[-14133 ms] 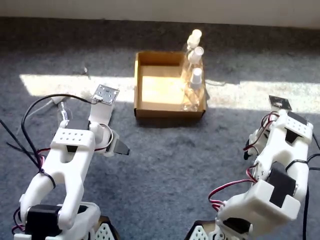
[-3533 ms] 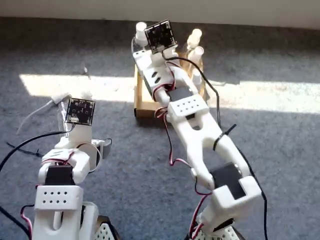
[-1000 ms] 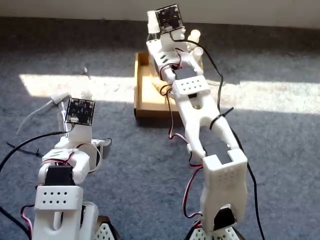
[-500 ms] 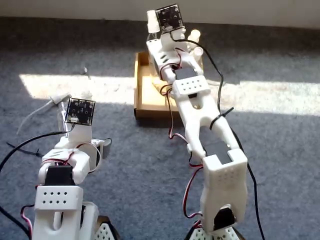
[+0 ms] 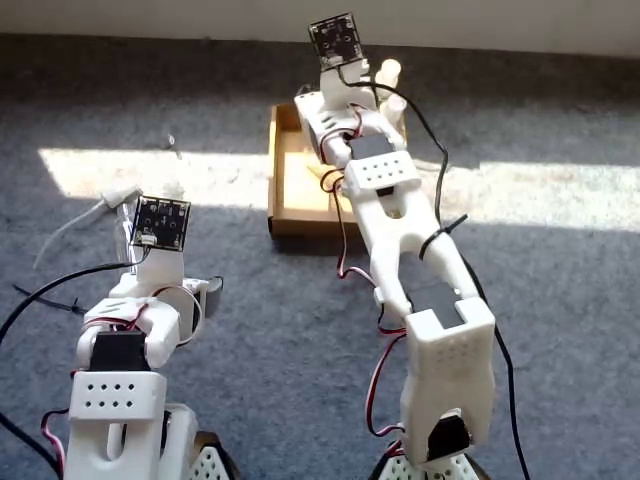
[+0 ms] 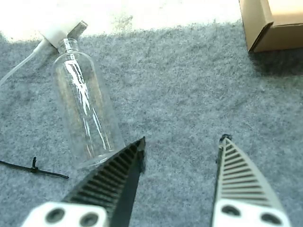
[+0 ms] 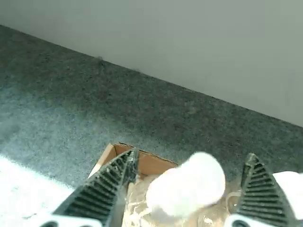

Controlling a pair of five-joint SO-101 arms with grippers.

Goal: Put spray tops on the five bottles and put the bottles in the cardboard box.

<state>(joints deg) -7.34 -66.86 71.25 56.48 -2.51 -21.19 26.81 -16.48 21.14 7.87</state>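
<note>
Cardboard box [image 5: 284, 190] lies under the right claw [image 7: 189, 158], its jaws wide apart either side of a white spray top [image 7: 187, 187], gripping nothing; what is below the top is cut off. Left claw [image 6: 182, 141] gapes empty over open carpet [image 6: 189, 85], with a topless bottle [image 6: 87, 113] lying just beside one finger

A glossy clear bottle [image 6: 87, 113], seemingly plastic, lies on rough grey carpet [image 6: 180, 85] near a matt cardboard box [image 6: 270, 23].

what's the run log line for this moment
left gripper: open, beside capless bottle | right gripper: open, above capped bottle at box | loose spray top: on carpet
</note>
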